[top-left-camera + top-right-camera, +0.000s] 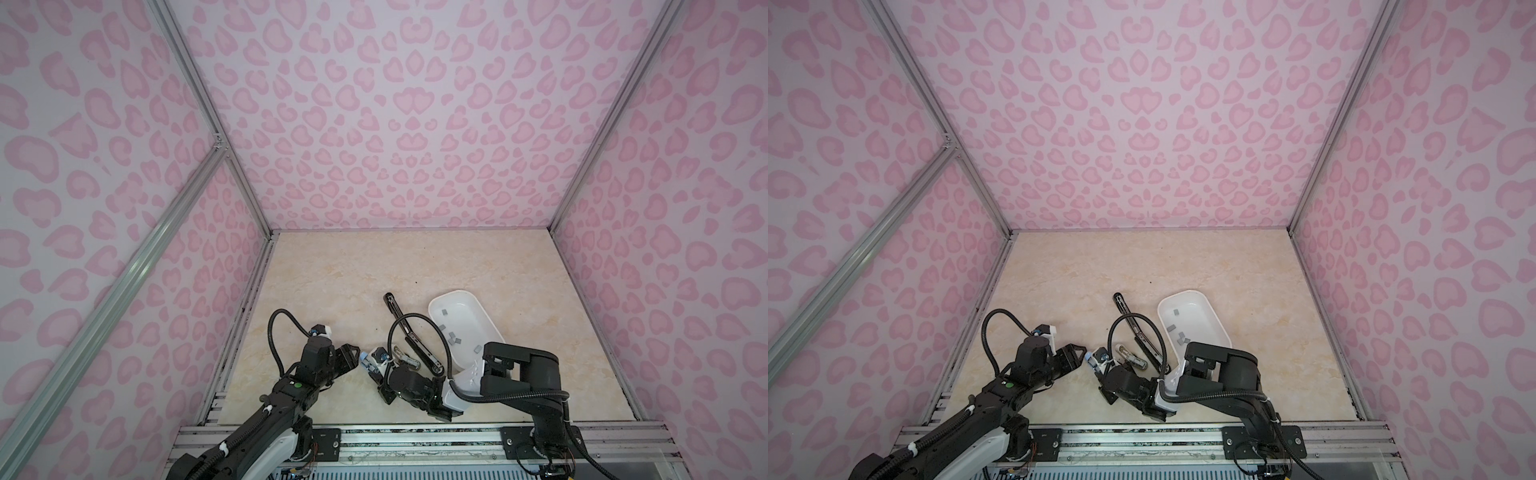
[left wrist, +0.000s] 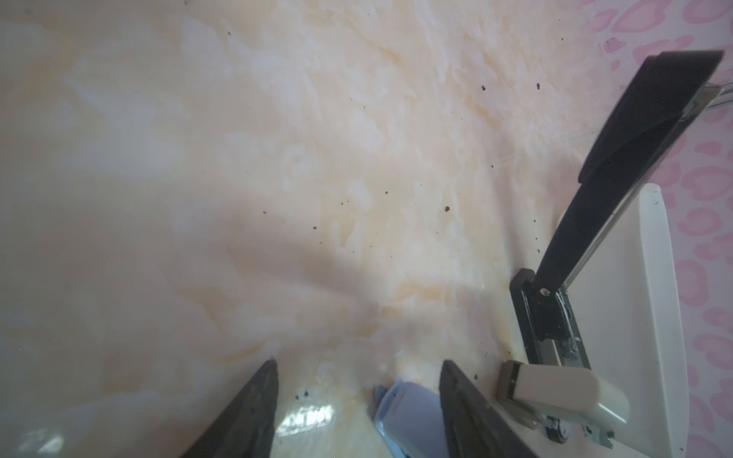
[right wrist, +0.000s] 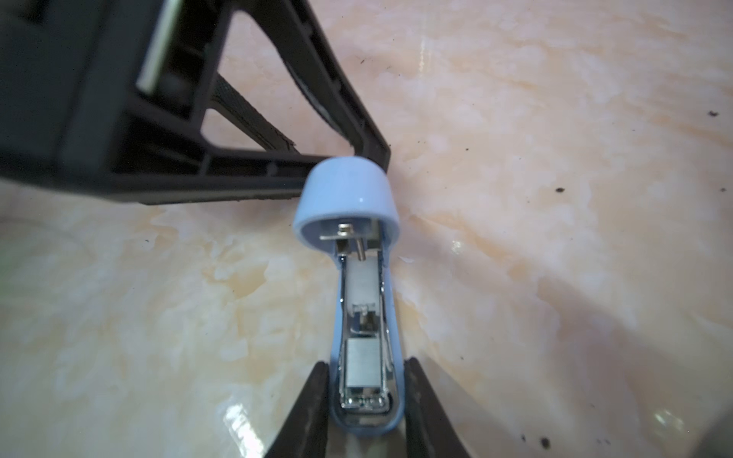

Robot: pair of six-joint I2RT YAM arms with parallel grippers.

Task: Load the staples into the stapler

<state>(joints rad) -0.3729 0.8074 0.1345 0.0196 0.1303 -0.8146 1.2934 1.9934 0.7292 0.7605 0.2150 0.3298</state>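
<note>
R gripper [image 3: 365,380] clamped on the blue stapler [image 3: 349,198]; L gripper [image 2: 359,365] spread wide, holding nothing.

I grip the stapler's rear w/ my R fingers, lid swung open, cap end twd the L gripper's tip, right at it; can't tell if touching. Grey block [image 3: 361,365] sits in its open channel. Loose staples [image 1: 453,336] lie in the white tray [image 1: 465,316], behind my R arm. A black stapler [image 1: 395,308] lies opened on the table [image 1: 332,270] just beside the tray, a beige stapler [image 1: 405,357] near it.
</note>
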